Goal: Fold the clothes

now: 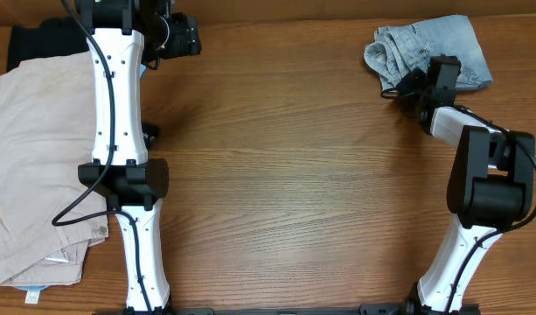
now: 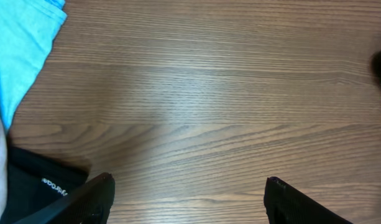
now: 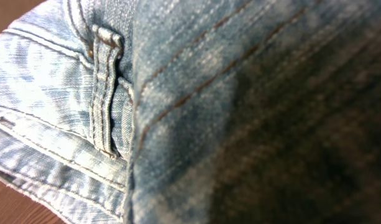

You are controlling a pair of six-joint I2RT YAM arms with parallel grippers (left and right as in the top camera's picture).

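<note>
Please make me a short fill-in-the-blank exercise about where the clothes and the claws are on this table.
1. The denim shorts lie bunched on the far ___ side of the table.
2. The left claw is ___, not shut, above bare wood.
3. The beige trousers lie beside the ___ arm.
Missing words: right; open; left.

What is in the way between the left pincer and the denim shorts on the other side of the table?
Nothing visible. Only bare table lies between the open left pincer and the denim shorts at the far right. The right pincer is at the near edge of the shorts, and its camera view is filled with denim.
</note>
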